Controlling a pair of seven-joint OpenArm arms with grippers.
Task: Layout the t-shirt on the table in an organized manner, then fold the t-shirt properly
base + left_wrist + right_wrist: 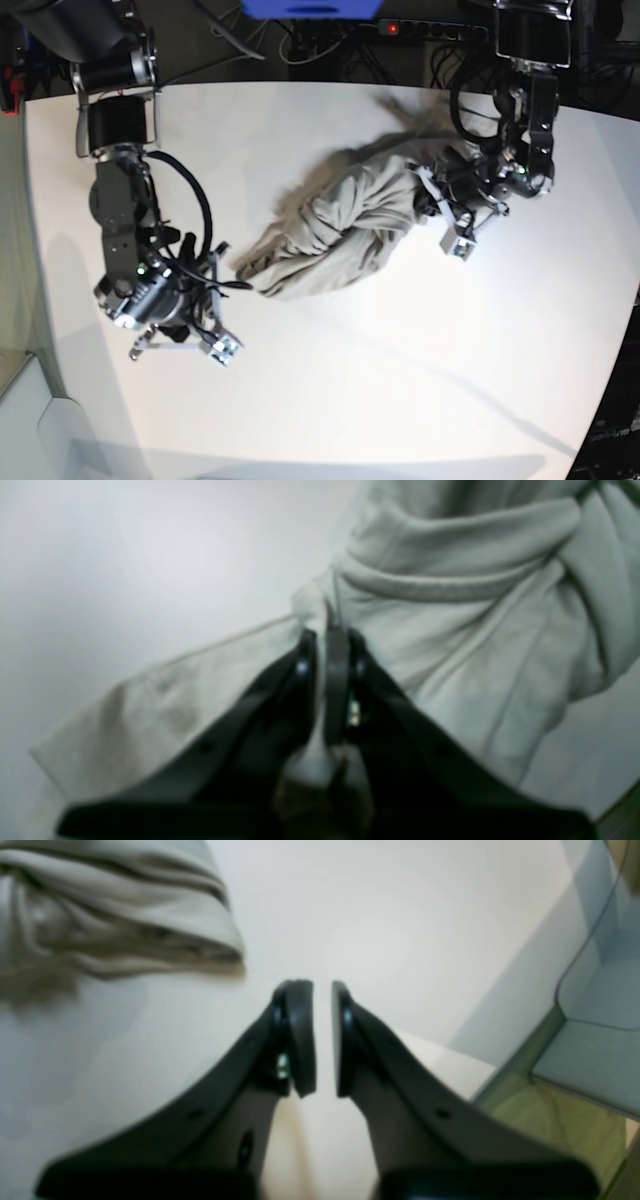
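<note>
Left claw (332, 680) is clamped on a fold of the shirt (340, 225), which lies bunched mid-table (350, 400); right claw (322, 1037) hangs just beside it, narrowly parted, empty. Soft, light, limp cloth will likely sag and drag, so a hem or shoulder seam looks the best hold

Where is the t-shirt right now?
In the base view the t-shirt lies bunched mid-table, its right end pinched by the left gripper.
</note>
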